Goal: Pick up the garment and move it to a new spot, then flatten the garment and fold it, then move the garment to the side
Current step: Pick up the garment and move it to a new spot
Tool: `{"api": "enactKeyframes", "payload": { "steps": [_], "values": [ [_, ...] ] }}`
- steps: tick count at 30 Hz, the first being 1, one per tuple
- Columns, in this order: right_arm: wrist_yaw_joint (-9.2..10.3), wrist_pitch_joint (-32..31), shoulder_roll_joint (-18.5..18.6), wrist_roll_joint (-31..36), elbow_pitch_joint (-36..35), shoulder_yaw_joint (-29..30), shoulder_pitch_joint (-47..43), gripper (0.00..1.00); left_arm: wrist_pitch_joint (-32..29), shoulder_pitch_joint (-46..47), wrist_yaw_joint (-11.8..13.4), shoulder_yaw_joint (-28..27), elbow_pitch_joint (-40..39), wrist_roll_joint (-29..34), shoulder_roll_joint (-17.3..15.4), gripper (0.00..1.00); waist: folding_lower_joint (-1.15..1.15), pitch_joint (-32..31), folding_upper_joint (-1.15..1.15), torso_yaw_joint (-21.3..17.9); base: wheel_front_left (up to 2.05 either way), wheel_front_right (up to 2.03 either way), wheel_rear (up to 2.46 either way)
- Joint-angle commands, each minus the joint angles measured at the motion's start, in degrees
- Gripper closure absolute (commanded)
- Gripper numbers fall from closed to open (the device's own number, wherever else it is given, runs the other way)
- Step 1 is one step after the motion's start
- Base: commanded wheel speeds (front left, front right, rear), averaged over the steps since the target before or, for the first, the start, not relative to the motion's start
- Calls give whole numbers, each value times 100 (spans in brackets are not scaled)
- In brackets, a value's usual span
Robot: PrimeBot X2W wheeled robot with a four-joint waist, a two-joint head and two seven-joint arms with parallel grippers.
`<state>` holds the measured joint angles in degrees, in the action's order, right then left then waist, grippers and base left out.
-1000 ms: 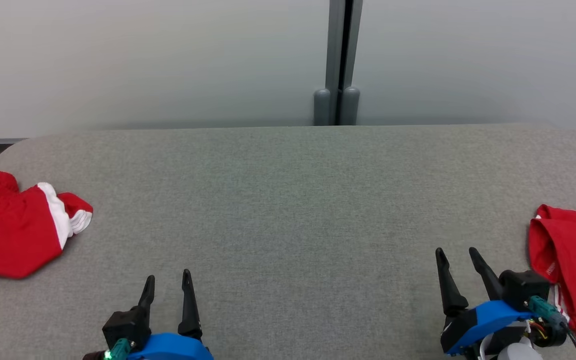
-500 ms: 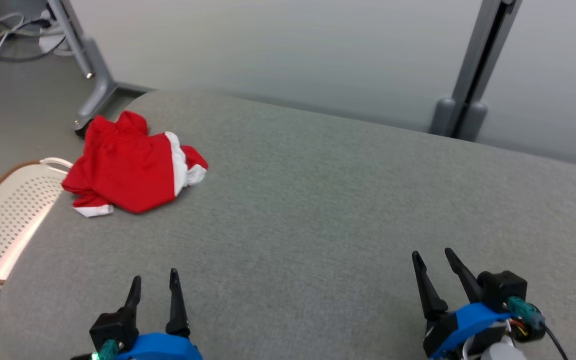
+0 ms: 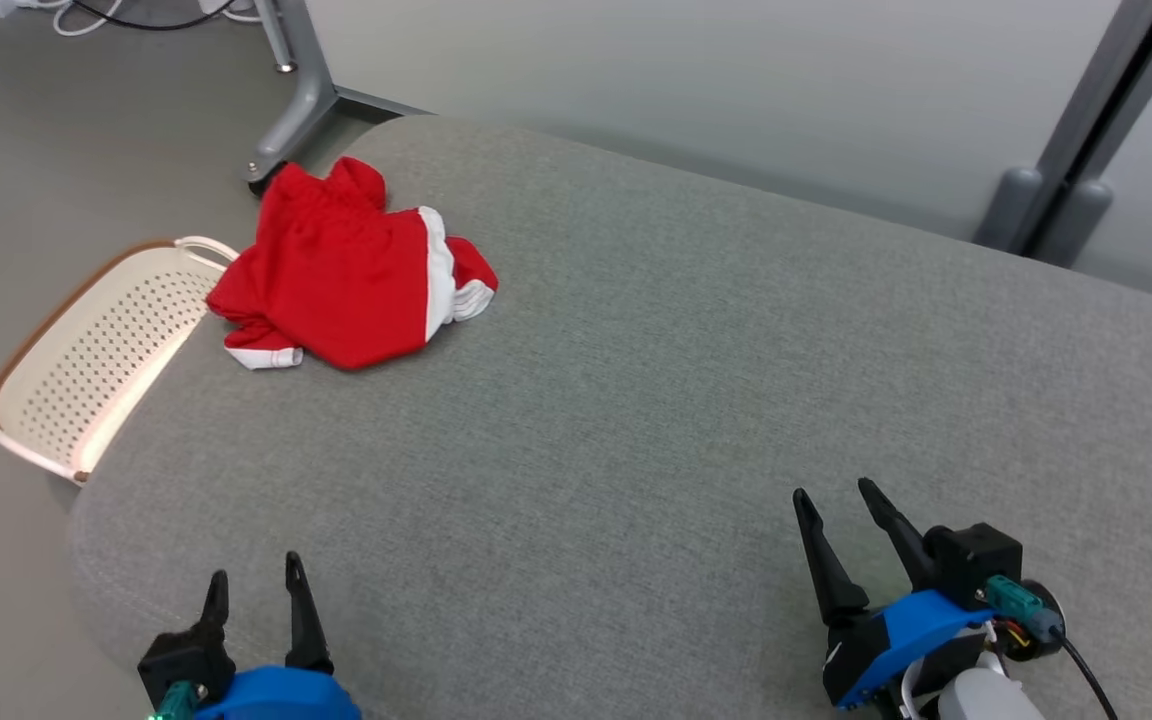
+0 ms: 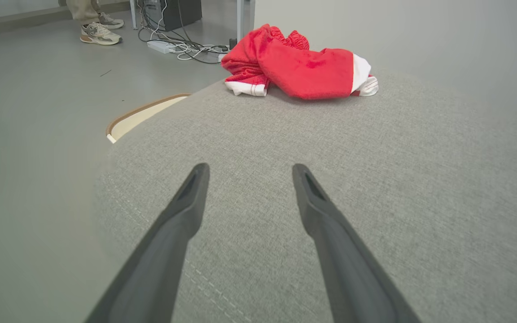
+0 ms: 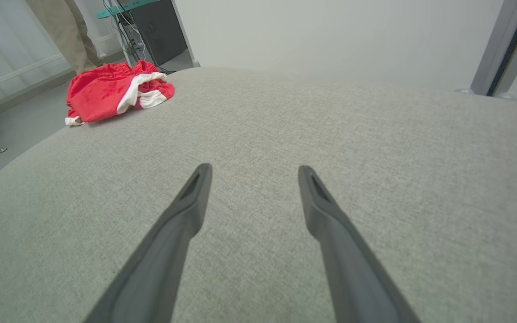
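1. The left gripper is low at the near left corner of the gray table, just above its cloth top. Its two dark fingers point away from the robot. They stand apart, and nothing is between them.
2. The right gripper is low at the near right side of the table. Its two dark fingers lean a little to the left. They stand apart too, and they hold nothing.
3. There is one garment. It is red with white bands. It lies in a crumpled heap at the far left corner of the table, well apart from both grippers.
4. There is one white basket with many small holes and a brown rim. It sits lower down, just beside the left edge of the table and near the garment.
5. In the left wrist view, a person's shoe is on the floor far behind the garment, near some cables.
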<state>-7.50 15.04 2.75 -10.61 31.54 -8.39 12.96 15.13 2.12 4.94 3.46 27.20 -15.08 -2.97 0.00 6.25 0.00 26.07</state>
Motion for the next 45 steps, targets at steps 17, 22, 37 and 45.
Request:
{"api": "enactKeyframes", "payload": {
  "steps": [17,22,37,45],
  "values": [
    [0,16,645,-122,-796,-557,806,0,1,2681,117,-807,1336,672,-510,0,0,1556,0,-1368,0,0,0],
    [1,15,863,-242,-978,-616,915,0,1,3319,113,-892,1986,651,-691,0,0,1875,0,-1669,0,0,0],
    [2,3,1033,-387,-1052,-465,892,0,1,4163,-109,-953,3150,455,-906,100,0,2116,0,-1962,0,0,0],
    [1,10,847,-345,-950,-281,845,0,8,4049,-410,-858,2301,523,-755,100,0,1763,0,-1916,0,0,0]
  ]
}}
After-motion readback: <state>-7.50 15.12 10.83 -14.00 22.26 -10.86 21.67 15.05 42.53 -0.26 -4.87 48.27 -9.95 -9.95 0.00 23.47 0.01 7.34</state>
